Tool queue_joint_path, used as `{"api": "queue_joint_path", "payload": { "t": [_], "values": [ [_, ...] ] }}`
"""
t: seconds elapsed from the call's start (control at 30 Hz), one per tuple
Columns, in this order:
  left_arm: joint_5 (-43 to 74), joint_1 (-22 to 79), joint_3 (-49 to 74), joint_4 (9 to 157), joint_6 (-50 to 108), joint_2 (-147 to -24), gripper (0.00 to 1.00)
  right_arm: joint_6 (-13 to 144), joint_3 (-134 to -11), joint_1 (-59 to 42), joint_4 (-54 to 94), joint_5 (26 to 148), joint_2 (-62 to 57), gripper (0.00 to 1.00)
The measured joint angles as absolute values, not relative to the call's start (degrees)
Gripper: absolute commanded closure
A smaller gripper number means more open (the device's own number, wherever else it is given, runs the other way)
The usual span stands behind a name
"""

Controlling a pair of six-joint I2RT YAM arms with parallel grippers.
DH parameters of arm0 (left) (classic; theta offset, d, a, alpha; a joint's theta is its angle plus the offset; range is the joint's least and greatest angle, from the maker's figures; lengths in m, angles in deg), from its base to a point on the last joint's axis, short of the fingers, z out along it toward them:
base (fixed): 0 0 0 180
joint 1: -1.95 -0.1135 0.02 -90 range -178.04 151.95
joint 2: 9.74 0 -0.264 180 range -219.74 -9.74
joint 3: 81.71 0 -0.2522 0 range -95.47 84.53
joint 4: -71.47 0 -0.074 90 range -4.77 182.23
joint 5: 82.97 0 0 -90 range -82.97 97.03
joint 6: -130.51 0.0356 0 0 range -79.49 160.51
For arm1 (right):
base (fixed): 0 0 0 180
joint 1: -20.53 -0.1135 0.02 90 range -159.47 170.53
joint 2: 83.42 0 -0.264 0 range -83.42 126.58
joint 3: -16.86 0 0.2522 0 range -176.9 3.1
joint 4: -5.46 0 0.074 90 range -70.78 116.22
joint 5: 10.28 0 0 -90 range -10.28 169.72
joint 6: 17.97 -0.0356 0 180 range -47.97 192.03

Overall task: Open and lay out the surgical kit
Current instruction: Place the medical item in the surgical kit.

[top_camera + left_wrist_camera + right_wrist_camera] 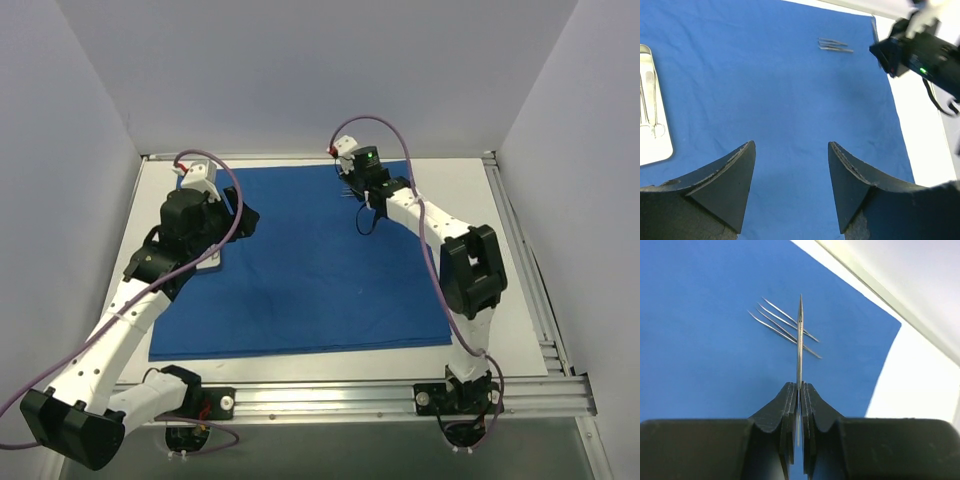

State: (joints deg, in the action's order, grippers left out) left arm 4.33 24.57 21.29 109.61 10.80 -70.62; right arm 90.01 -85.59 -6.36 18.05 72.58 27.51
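The royal-blue cloth wrap [310, 270] lies spread flat as a large sheet on the table. A pale metal tray [652, 107] with thin instruments in it sits at the cloth's left side, partly hidden under my left arm in the top view. My left gripper [790, 150] is open and empty above the cloth. My right gripper [800, 390] is shut on a thin metal instrument [800, 340] and holds it upright over the cloth's far right corner. Two thin tweezers [782, 327] lie on the cloth just beyond it; they also show in the left wrist view [835, 45].
The white table top [500, 220] shows to the right of and behind the cloth. Aluminium rails [540, 290] run along the right and near edges. Grey walls close in the left, back and right sides.
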Motion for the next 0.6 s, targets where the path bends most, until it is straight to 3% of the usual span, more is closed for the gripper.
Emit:
{"api": "queue_joint_path", "payload": {
  "t": [0.33, 0.6],
  "values": [
    [2.98, 26.69, 21.29, 109.89, 12.13, -71.91, 0.32, 116.00, -95.18, -2.08, 24.74, 78.59, 41.90, 1.00],
    [2.26, 27.17, 21.29, 109.87, 12.74, -73.66, 0.32, 131.43, -104.43, 0.17, 29.87, 84.38, 46.07, 1.00]
  ]
}}
